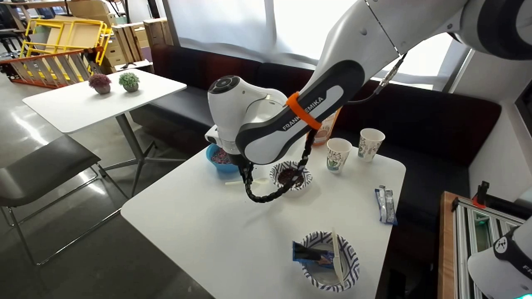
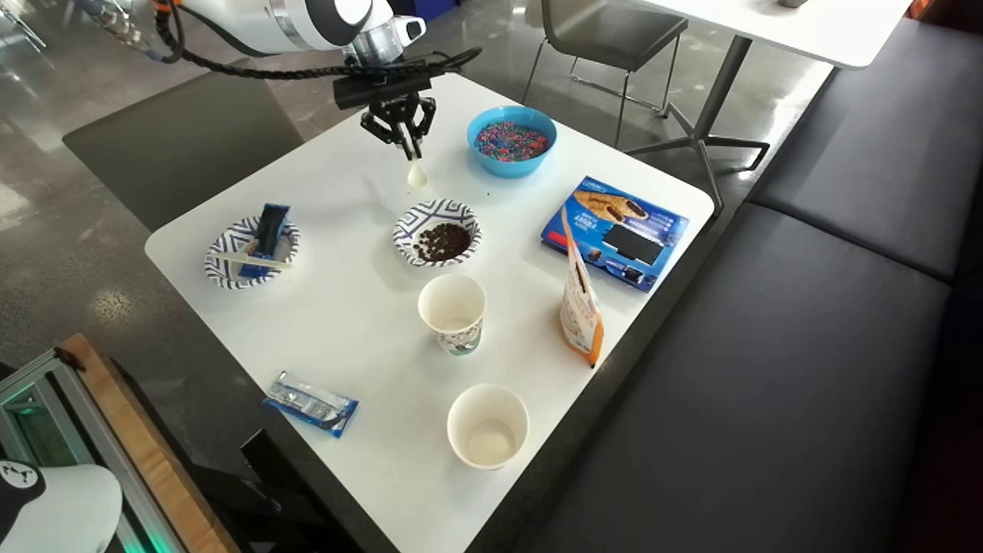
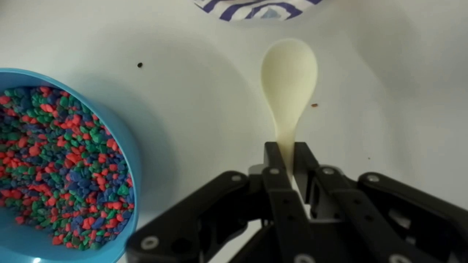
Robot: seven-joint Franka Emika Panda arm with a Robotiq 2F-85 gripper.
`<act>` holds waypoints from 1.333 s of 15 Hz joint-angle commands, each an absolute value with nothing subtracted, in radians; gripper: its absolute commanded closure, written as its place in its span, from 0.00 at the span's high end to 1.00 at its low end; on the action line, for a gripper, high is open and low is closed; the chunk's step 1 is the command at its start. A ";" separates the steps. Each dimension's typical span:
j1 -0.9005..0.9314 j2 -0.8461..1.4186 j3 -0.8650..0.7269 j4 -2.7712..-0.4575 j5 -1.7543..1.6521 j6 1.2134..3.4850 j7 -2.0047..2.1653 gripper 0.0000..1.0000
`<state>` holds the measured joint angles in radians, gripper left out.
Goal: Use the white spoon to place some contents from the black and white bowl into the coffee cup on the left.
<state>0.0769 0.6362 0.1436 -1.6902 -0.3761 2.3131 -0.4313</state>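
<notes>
White table [image 2: 353,322], gripper [image 2: 412,147] hangs over it. Blue bowl [image 2: 507,169] of multicoloured bits [image 3: 65,157] sits near patterned bowl [image 2: 441,206] of dark bits [image 2: 445,243]. Cup [image 2: 453,316] stands upright near patterned bowl, second cup [image 2: 488,430] farther off. Spoon [image 3: 289,73]: gripper fingers [image 3: 271,155] clamp handle, scoop end above table, pointing toward patterned bowl, apart from its rim.

window [image 1: 309,25] blown out | floor [image 1: 31,128] glare | soft shadows across tabletop [image 3: 212,109]

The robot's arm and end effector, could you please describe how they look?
The arm is white with black sections, white EMIKA lettering, an orange band and a black ribbed-looking cable. The end effector is black, with two fingers on jointed linkages and silvery fasteners.
</notes>
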 commanded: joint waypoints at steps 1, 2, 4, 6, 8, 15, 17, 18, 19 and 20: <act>0.091 0.636 0.129 -1.689 -0.364 2.313 -0.438 0.14; 0.098 0.634 0.121 -1.689 -0.365 2.319 -0.406 0.04; 0.098 0.621 0.110 -1.694 -0.354 2.329 -0.361 0.04; 0.092 0.601 0.100 -1.707 -0.337 2.335 -0.310 0.04; 0.085 0.575 0.085 -1.733 -0.322 2.350 -0.257 0.04; 0.079 0.484 0.011 -1.928 -0.334 2.602 -0.099 0.04; 0.079 0.453 -0.011 -2.004 -0.339 2.690 -0.077 0.04; 0.076 0.432 -0.023 -2.044 -0.334 2.728 -0.064 0.04; 0.080 0.415 -0.043 -2.080 -0.346 2.770 -0.047 0.04; 0.084 0.399 -0.061 -2.111 -0.352 2.805 -0.034 0.04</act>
<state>0.0752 0.4855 -0.0190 -1.9728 -0.3363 2.7072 -0.0878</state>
